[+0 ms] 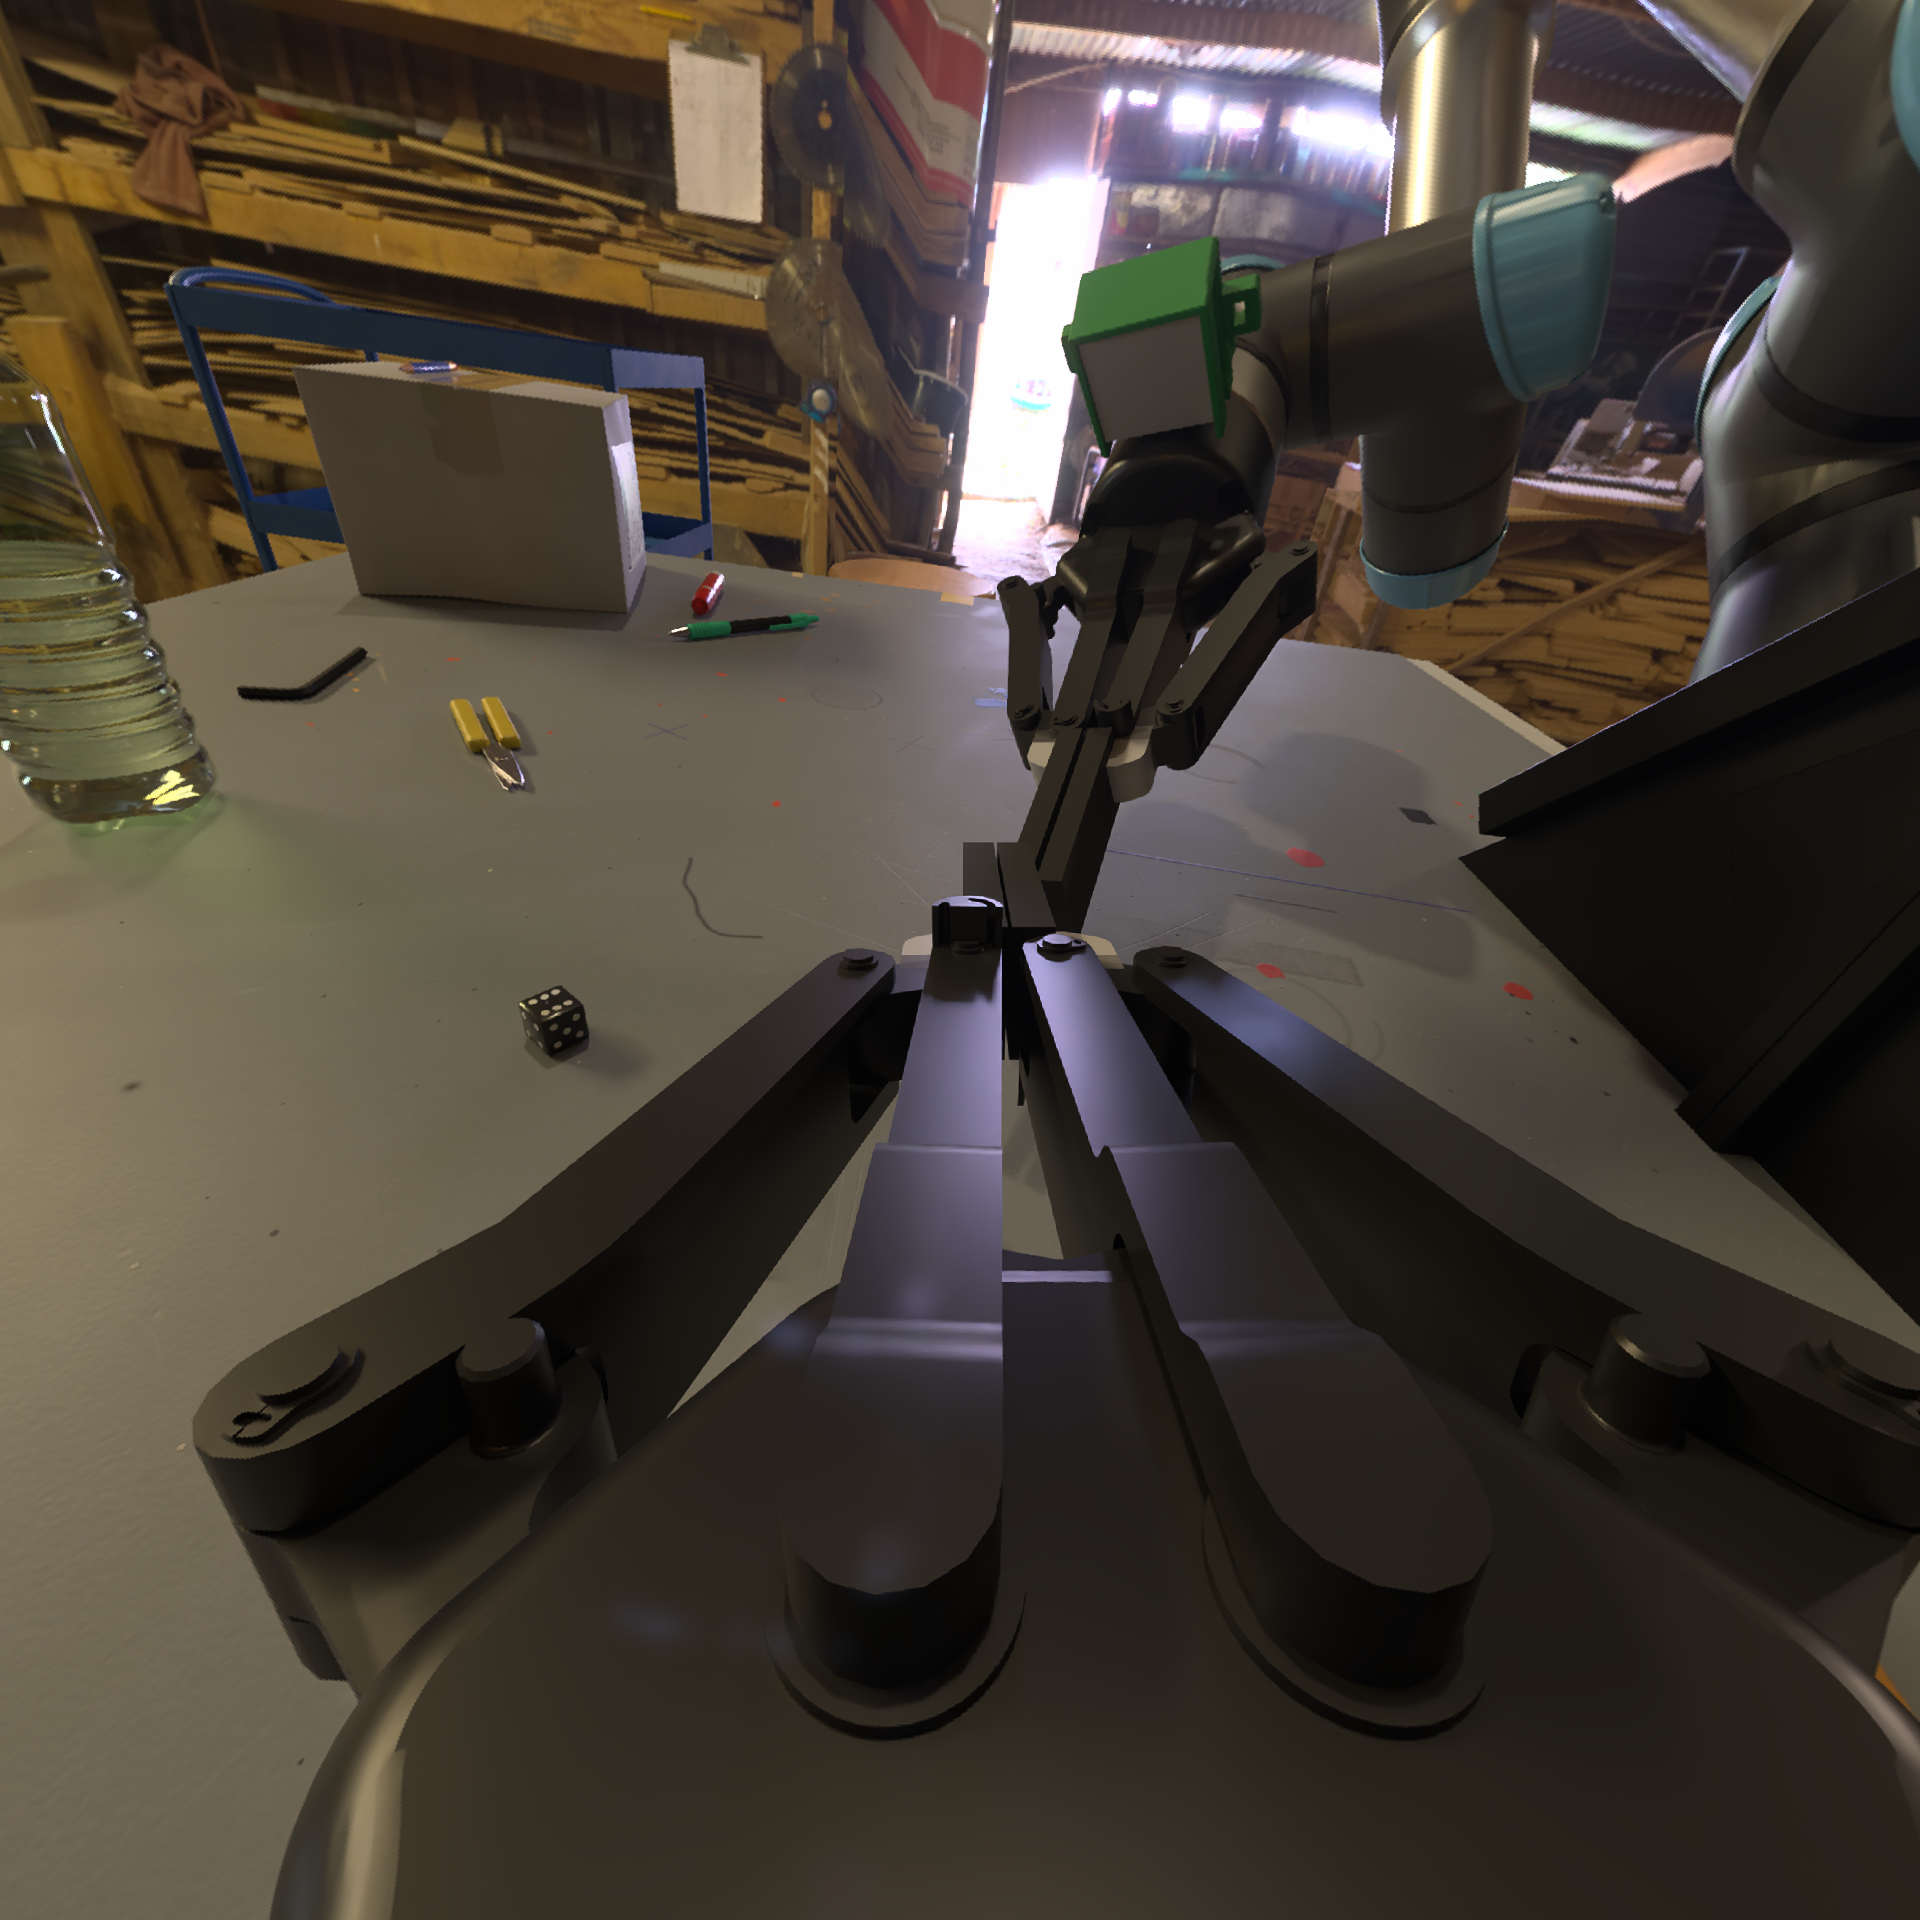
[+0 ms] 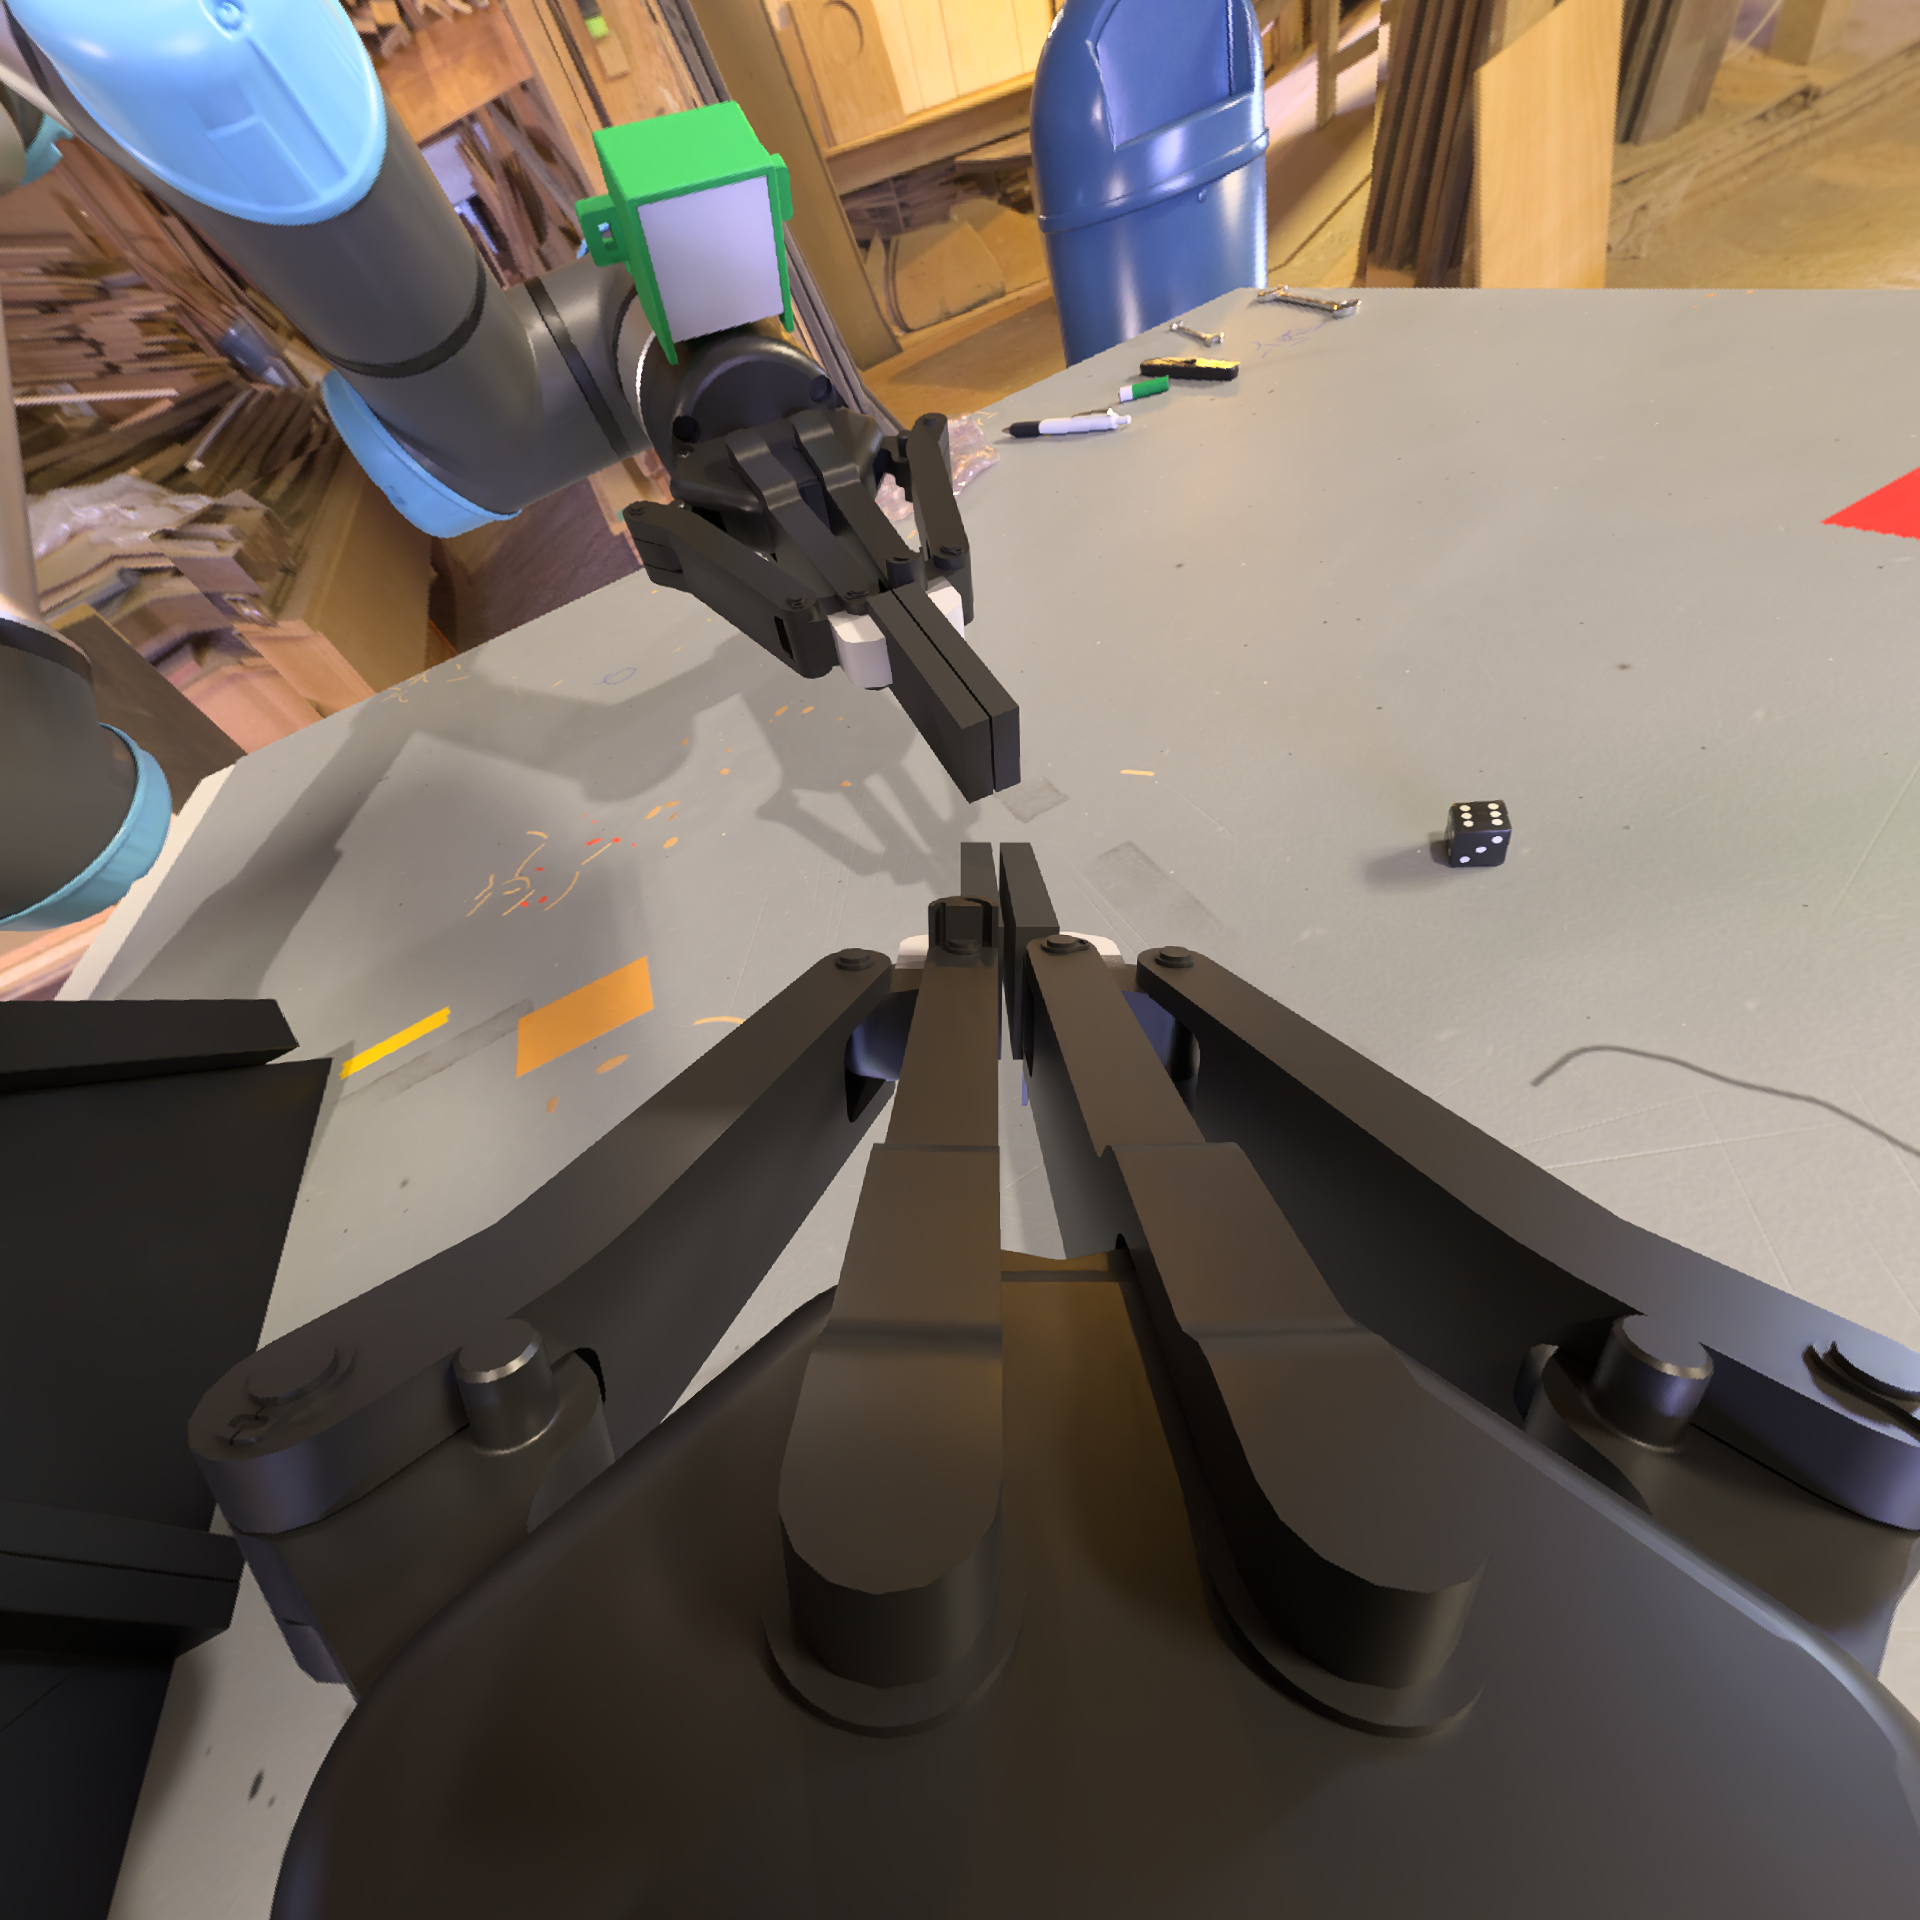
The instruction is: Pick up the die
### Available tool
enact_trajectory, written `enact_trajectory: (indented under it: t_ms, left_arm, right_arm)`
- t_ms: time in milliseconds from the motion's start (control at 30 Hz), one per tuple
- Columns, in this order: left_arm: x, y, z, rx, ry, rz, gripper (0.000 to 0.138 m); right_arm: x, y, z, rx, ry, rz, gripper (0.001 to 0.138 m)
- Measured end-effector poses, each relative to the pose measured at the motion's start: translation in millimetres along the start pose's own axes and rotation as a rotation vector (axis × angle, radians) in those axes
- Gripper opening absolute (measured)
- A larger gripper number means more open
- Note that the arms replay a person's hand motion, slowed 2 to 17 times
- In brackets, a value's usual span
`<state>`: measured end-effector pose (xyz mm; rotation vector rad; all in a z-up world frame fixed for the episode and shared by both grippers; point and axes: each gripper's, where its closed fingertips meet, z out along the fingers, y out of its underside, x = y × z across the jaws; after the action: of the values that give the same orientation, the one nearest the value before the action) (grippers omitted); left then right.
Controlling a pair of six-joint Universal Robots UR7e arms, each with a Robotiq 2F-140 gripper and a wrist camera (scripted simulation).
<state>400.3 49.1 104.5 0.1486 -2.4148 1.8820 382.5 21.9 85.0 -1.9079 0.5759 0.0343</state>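
Glossy black cube die (image 1: 554,1021), matte grey table (image 1: 312,1143)

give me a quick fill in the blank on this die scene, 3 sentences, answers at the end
1. The die is ____ with white dots.
2. It sits alone on the grey table, held by ____ gripper.
3. The jaws of the left gripper and the right gripper are both ____.

Missing words: black; neither; shut
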Motion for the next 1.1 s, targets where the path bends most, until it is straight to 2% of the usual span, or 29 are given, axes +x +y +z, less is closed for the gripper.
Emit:
enact_trajectory:
  t_ms: [367, 600, 1100]
  left_arm:
    - [-12.5, 16.6, 3.7, -0.099, -0.047, -0.013, 0.001]
    - [-15.7, 28.0, 5.5, -0.16, -0.048, -0.031, 0.001]
    - [-28.5, 45.4, 4.4, -0.238, -0.119, -0.053, 0.007]
  right_arm:
    - [13.6, 7.7, -1.3, -0.049, 0.085, -0.004, 0.002]
    - [24.8, 14.6, -4.1, -0.082, 0.144, 0.008, 0.002]
    - [40.2, 24.8, -5.2, -0.118, 0.221, 0.041, 0.004]
